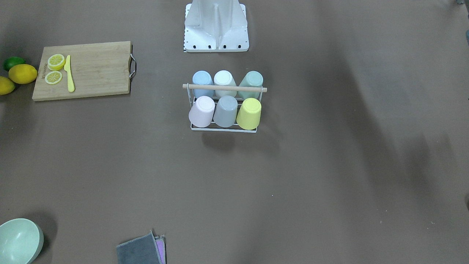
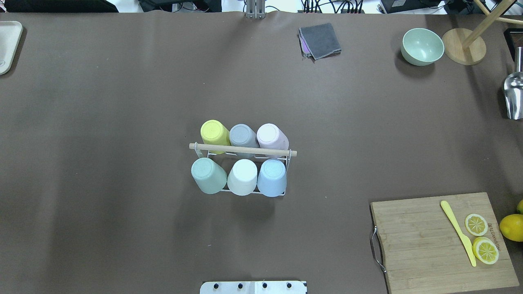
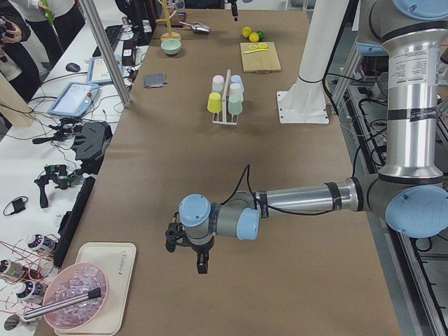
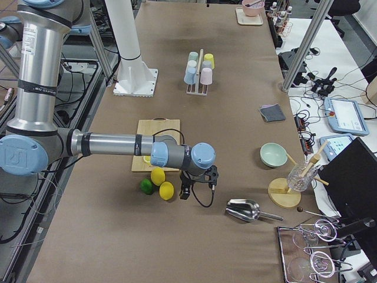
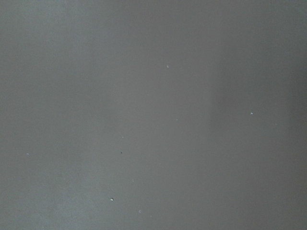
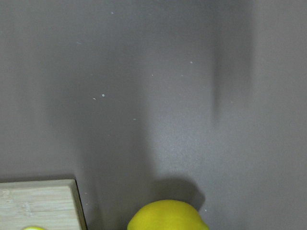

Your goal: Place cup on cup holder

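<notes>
Left pincer (image 3: pixel 199 260) hangs low over bare worktop (image 5: pixel 153 115), and only the side view catches it, wide open. Right pincer (image 4: pixel 194 184) shows in a side view alone as well, and that one is wide open too. The holder (image 2: pixel 243 150) stands well apart from both pincers, roughly between them along the worktop and in front of the robot's base. It's full! Six cups sit upside down on it in two rows either side of the wooden rod. The row on the base's side has the green cup (image 2: pixel 207 174), the white cup (image 2: pixel 242 176) and the blue cup (image 2: pixel 272 177). The far row has the yellow cup (image 2: pixel 214 132), the grey cup (image 2: pixel 243 135) and the pink cup (image 2: pixel 271 136). Neither pincer touches a cup. Over at the right pincer, two lemons (image 4: pixel 158 175) and a lime (image 4: pixel 146 186) lie just beside it on the base's side, and one lemon fills the bottom edge of its wrist view. The board (image 4: pixel 154 144) lies near it, just past the lemons. By the left pincer, a tray (image 3: pixel 105 294) with a pink bowl (image 3: pixel 70 306) sits near, on the side away from the base.
</notes>
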`<state>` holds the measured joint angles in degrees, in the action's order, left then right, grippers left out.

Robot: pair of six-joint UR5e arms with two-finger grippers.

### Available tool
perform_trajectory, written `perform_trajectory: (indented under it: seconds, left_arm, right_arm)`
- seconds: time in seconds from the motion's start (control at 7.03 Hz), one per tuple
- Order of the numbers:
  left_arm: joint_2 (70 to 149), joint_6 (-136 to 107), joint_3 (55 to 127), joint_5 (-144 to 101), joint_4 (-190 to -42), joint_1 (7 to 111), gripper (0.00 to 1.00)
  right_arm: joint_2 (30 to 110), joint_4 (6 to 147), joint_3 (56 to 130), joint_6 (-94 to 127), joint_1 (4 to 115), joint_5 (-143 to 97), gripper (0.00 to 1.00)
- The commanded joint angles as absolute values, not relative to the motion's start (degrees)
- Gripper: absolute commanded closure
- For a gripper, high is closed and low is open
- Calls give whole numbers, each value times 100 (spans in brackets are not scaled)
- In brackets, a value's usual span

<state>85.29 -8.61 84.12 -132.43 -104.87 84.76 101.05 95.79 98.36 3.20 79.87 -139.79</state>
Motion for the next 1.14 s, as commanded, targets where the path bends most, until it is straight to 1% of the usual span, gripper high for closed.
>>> perform_trajectory:
  seconds: [0.0,0.14,0.28,0.43,0.71,1.0]
  left_arm:
    - [8525,-861,8140,-13403,-10783,8464,3]
    - [8604,-835,8217,-13395,-10558,8464,3]
    - [8639,-635,8566,-13395,-9964,8464,3]
    - [8640,-102,8970,-13412,-9071,8464,3]
    - [8709,105,9289,-13447,-8824,8464,3]
    - [8745,18,9369,-13447,-8824,8464,3]
  right_arm:
    - [10248,9345,9774,299,8130,-13861,1]
    - [10248,8751,9591,299,8156,-13321,1]
    - [10248,8275,9502,351,8182,-12976,1]
    - [10213,8236,9518,360,8287,-12973,1]
    - [10169,8227,9606,456,8437,-12999,1]
    - [10169,8235,9729,921,8438,-13104,1]
